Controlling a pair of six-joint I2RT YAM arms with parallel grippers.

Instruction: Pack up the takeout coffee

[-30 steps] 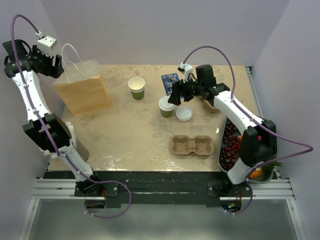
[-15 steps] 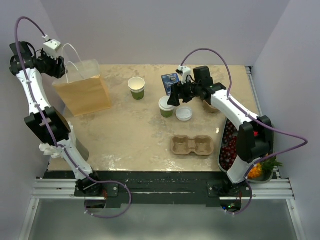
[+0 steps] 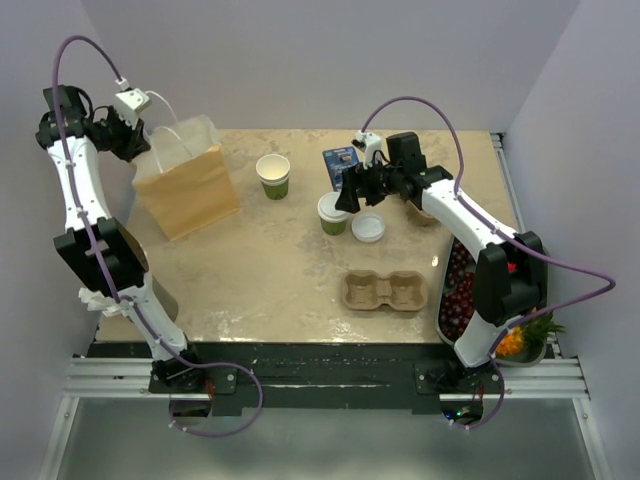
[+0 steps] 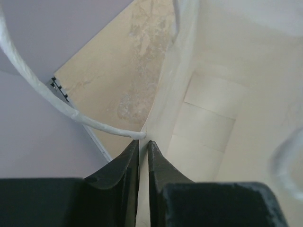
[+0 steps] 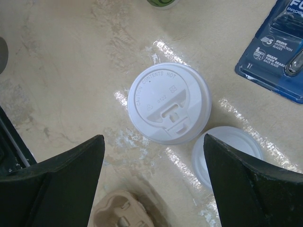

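Note:
The takeout coffee (image 3: 333,213), an olive-green cup under a white lid (image 5: 169,102), stands upright mid-table. My right gripper (image 3: 349,196) hovers over it, open, its fingertips (image 5: 97,142) wide apart on either side of the lid and touching nothing (image 5: 154,138). At the back left stands the brown paper bag (image 3: 190,188), tilted and with its mouth open. My left gripper (image 3: 134,137) is shut on the bag's top edge (image 4: 143,142), next to a white cord handle (image 4: 47,100). The bag's inside (image 4: 213,94) holds nothing that I can see.
A lidless green cup (image 3: 273,175) stands behind the coffee. A loose white lid (image 3: 368,228) lies to the coffee's right. A blue packet (image 3: 340,160) lies at the back. A pulp two-cup carrier (image 3: 385,291) sits near the front, a bowl of dark red fruit (image 3: 460,290) at the right edge.
My left gripper has closed on the bag's edge and pulled the bag to the right, further onto the table. The right gripper shifted slightly and now holds still above the coffee.

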